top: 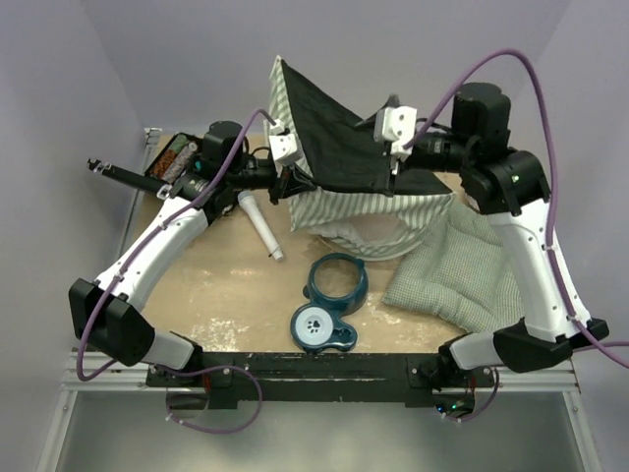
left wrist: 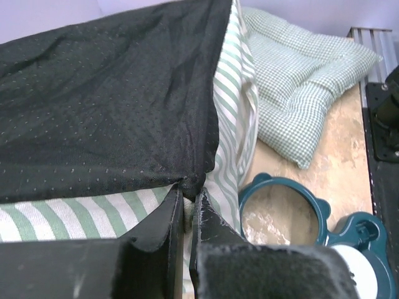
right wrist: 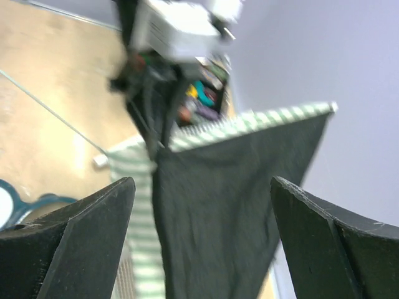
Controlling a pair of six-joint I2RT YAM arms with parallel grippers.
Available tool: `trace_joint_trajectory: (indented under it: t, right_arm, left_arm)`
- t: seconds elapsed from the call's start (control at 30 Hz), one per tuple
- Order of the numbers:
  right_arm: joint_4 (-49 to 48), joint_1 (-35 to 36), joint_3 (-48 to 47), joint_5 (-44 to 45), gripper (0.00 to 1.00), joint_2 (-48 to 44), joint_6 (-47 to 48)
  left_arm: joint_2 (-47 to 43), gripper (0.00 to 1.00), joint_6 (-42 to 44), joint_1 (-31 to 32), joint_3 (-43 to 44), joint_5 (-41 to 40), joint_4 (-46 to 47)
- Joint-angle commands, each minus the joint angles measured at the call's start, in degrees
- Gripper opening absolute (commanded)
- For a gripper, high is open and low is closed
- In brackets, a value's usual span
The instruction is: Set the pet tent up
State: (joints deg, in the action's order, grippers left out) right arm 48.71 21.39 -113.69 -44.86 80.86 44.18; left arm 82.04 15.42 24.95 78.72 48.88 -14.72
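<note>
Left hand [left wrist: 189,198] tight on pet tent [left wrist: 93,93]; no bowl in teal stand [top: 329,306].

**A:** The overhead view is bright and even, with soft light from above. The green-and-white striped fabric pet tent [top: 339,208] throws only a faint shadow on the pale wooden table [top: 216,285].

**B:** The left wrist view is crisp mid-frame, and the dotted weave of the tent's black floor panel [left wrist: 93,106] reads clearly. The left gripper [left wrist: 189,194], close to the lens, goes soft and dark at the bottom edge.

**A:** And the right wrist view?

**B:** Blurred beyond the gripper. The stripes smear, the right gripper [right wrist: 201,182] shows as sharp black wedges, and the lilac wall [right wrist: 324,56] behind glows flat.
</note>
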Motion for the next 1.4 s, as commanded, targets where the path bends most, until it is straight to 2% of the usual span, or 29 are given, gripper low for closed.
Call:
trace_joint_trajectory:
  t: [0.0, 0.27, 0.43, 0.53, 0.77, 0.9, 1.07, 1.13, 1.2, 1.23, 1.33, 1.37]
  right_arm:
    - [-3.18, 4.97, 5.74, -1.11, 0.93, 0.44, 6.33]
    - [-4.23, 13.5, 9.89, 2.23, 0.92, 3.78, 20.31]
    - [-5.55, 15.18, 10.59, 2.15, 0.91, 7.11, 23.58]
    - [-4.07, 15.09, 10.59, 2.76, 0.88, 10.19, 25.85]
    - [-2.04, 14.65, 14.28, 5.66, 0.68, 11.08, 29.73]
    - [-1.51, 14.21, 14.2, 5.75, 0.48, 10.98, 29.73]
    - [-0.72, 13.68, 12.7, 5.57, 0.29, 11.95, 28.06]
    - [-1.07, 13.33, 12.79, 5.22, 0.2, 12.04, 26.41]
    - [-1.77, 12.89, 12.35, 4.35, 0.08, 12.13, 24.47]
    - [-1.86, 12.63, 11.92, 3.91, 0.01, 12.3, 23.68]
    - [-3.35, 11.4, 10.77, 1.45, 0.0, 12.39, 19.29]
    - [-3.79, 10.35, 10.33, 0.14, 0.0, 12.48, 17.71]
  left_arm:
    - [-2.85, 0.0, 5.5, 0.1, 2.41, 2.18, -3.47]
    - [-3.82, 0.0, 7.52, 0.71, 4.16, 4.9, -7.07]
    - [-5.13, 0.0, 8.22, 1.42, 3.72, 5.43, -7.78]
    - [-6.27, 0.0, 9.01, 1.42, 3.37, 5.87, -8.04]
    - [-9.0, 0.0, 9.89, 1.42, 4.07, 6.84, -8.48]
    - [-9.53, 0.0, 12.26, 1.42, 4.95, 7.02, -11.29]
    - [-10.32, 0.0, 13.85, 1.42, 4.78, 7.02, -12.52]
    - [-10.76, 0.0, 12.89, 1.42, 5.04, 6.58, -11.3]
    - [-10.93, 0.0, 7.9, 1.24, 5.48, 4.48, -7.8]
    - [-11.2, 0.02, 4.56, 1.15, 5.57, 2.55, -4.73]
    - [-12.25, 0.4, -9.49, 0.28, 6.97, -5.26, 5.29]
    - [-12.08, 0.49, -14.14, -0.42, 8.63, -8.33, 7.23]
